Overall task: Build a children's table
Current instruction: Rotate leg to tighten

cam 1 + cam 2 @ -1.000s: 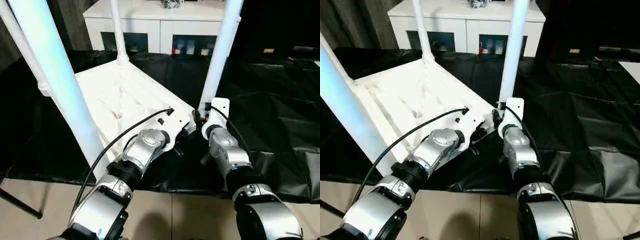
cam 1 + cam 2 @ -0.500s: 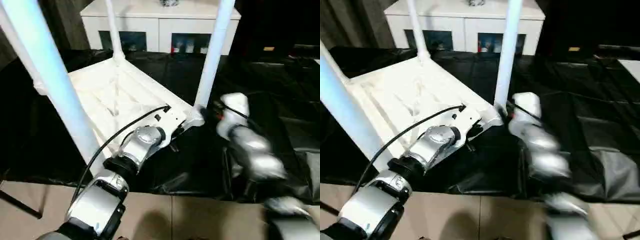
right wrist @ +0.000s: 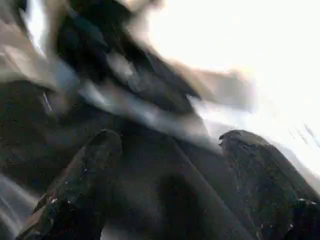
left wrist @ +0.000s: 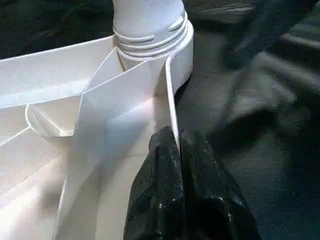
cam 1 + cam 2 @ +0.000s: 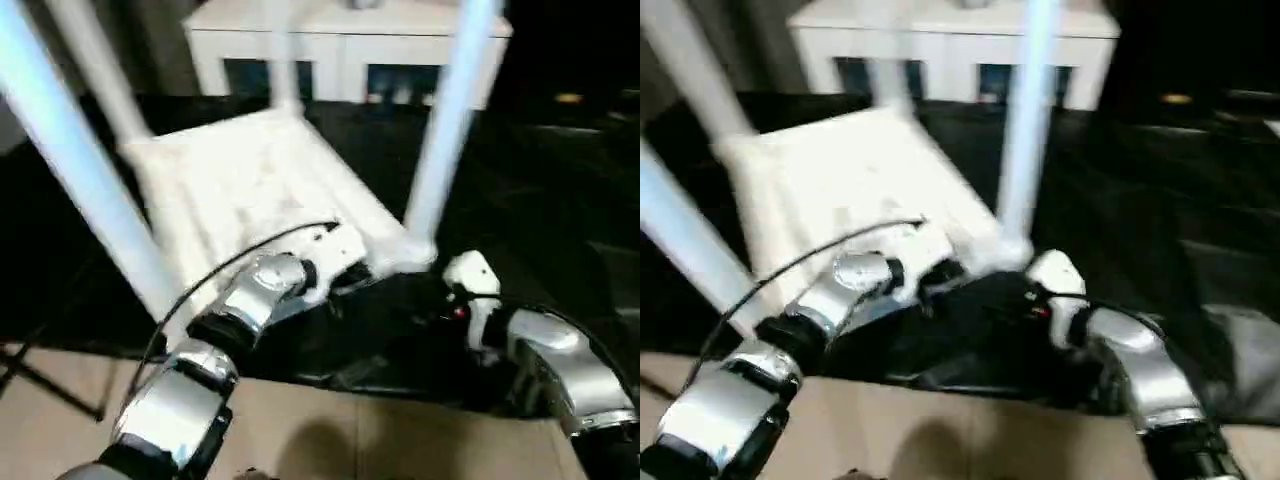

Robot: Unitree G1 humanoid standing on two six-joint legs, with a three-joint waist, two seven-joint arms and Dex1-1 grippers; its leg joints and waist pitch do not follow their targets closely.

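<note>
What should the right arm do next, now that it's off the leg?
Probably bring the open right gripper back to the near leg to check its seating. The left gripper is pinched shut on the tabletop rim beside that leg's socket, steadying it, and the right gripper holds nothing.

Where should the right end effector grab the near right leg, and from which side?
Low on the leg, just above its threaded base at the corner socket. It stands upright and bare there, so a level approach from the open right side, over the black sheet, looks best. The left end effector pinches the tabletop rim alongside.
</note>
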